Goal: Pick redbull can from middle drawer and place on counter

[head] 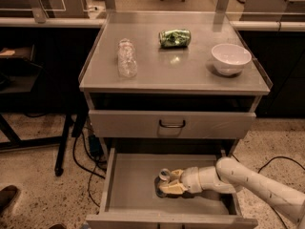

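In the middle drawer [132,181], clear of its walls, the tool [165,182] clasps the redbull can [164,175].

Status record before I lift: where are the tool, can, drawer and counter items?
tool: inside the middle drawer, closed on the redbull can
redbull can: in the drawer, silver top showing, not yet lifted
middle drawer: pulled open
upper drawer: shut
counter: holds clear bottle, crushed green can, white bowl
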`<state>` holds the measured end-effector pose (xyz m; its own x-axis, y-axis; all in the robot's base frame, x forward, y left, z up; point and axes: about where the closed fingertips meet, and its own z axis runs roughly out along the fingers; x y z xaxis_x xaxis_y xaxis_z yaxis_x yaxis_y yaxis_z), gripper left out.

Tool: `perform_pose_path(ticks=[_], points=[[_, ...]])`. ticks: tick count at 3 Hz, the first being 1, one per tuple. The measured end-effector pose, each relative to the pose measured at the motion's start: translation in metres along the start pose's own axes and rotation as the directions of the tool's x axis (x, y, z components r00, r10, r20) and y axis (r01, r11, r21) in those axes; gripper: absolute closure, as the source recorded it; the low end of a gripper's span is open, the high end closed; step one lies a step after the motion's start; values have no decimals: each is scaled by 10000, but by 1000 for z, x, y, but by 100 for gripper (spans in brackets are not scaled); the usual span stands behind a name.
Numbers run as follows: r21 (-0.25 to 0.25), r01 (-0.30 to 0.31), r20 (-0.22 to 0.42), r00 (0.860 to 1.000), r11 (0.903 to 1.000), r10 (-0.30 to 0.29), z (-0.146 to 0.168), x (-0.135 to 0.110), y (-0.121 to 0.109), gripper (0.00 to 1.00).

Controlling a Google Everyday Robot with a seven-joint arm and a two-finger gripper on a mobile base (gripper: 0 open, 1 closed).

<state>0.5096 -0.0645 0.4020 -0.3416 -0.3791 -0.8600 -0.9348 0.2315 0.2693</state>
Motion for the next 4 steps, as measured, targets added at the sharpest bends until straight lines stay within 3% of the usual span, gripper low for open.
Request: perform_pose_path(ticks=[1,3,4], points=[[2,-1,2,10000,10000,1,0,0,0,100],[455,-295,444,9986,9985,274,-26,-45,43,100],[559,222,534,9983,9982,-251,-80,-123,105,100]])
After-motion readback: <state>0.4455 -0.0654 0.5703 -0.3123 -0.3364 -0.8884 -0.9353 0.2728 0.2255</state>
